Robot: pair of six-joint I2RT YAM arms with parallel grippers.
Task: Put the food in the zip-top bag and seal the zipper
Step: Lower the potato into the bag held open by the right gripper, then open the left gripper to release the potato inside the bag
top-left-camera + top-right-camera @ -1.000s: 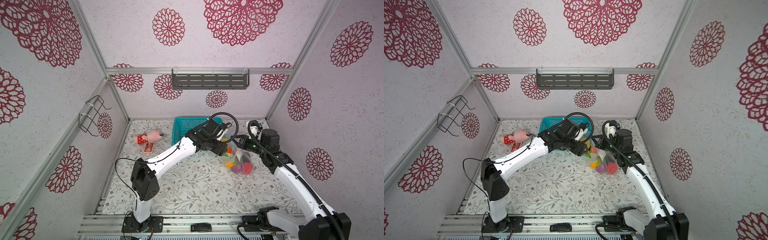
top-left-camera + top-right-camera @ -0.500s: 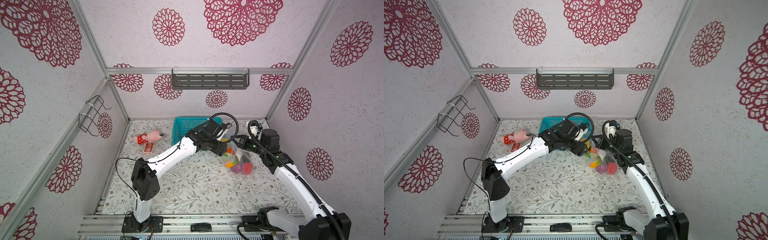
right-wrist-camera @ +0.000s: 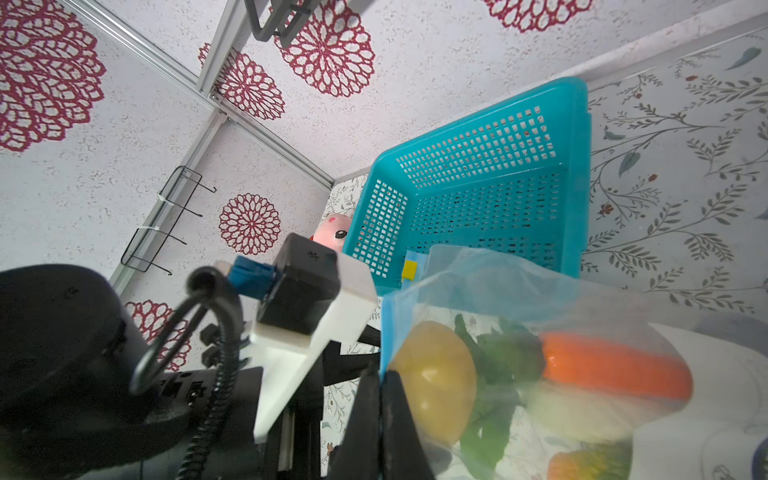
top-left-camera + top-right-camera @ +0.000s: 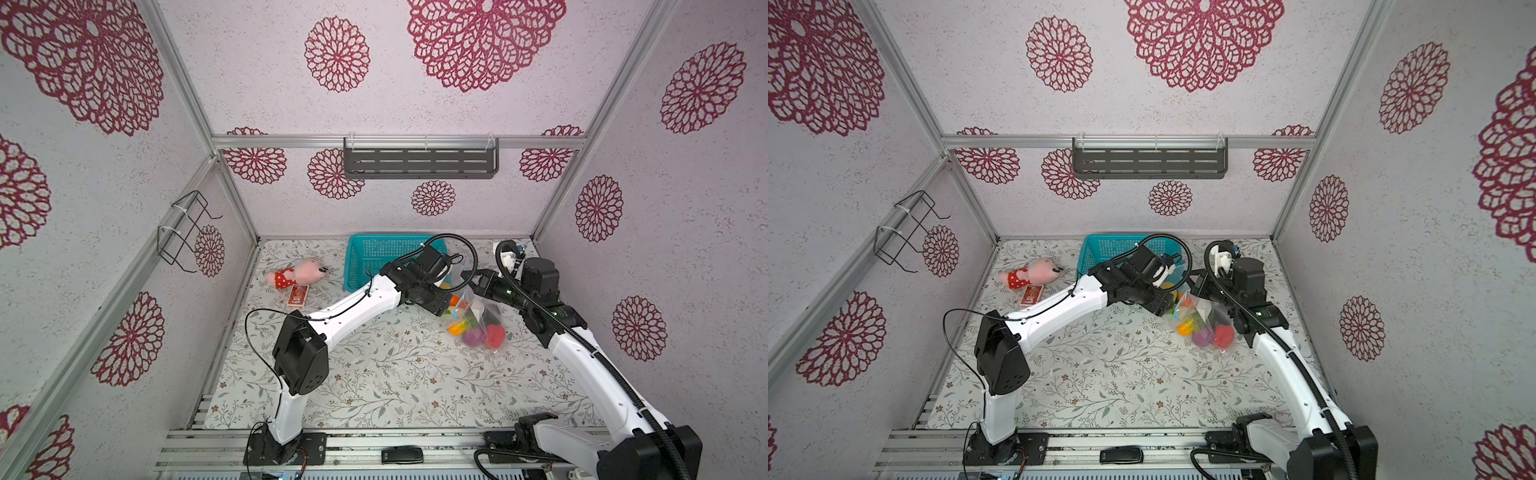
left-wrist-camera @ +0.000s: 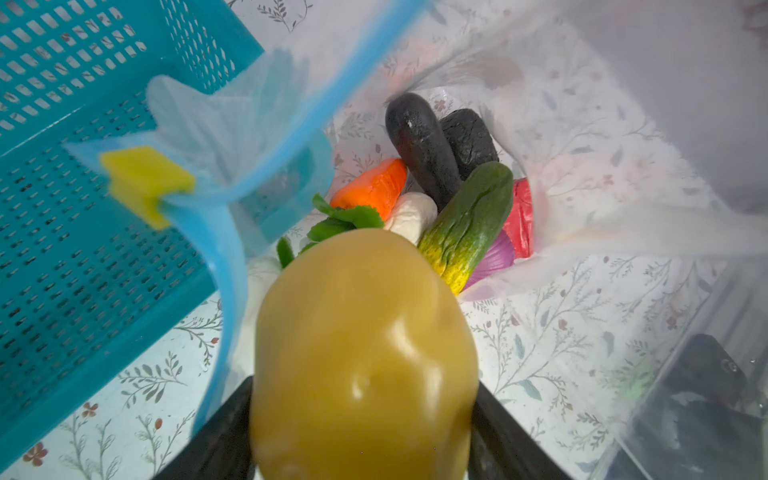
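My left gripper point(image 5: 363, 415) is shut on a yellow potato point(image 5: 361, 357), one dark finger on each side, inside the mouth of the clear zip-top bag point(image 4: 478, 320). Deeper in the bag lies more food: a dark eggplant point(image 5: 419, 153), a carrot point(image 5: 374, 187), white corn point(image 5: 411, 216), a red pepper point(image 5: 521, 220), a purple onion point(image 5: 494, 257) and green leaves point(image 5: 345, 218). The light-blue zipper point(image 5: 291, 137) stands apart, with its yellow slider point(image 5: 145, 178) at one end. My right gripper point(image 3: 380, 399) is shut on the bag's blue edge and holds the mouth up.
A teal mesh basket point(image 4: 374, 253) stands just behind the bag, near the back wall. A pink plush toy point(image 4: 295, 274) and a small red box point(image 4: 298, 295) lie at the back left. A wire rack point(image 4: 183, 232) hangs on the left wall.
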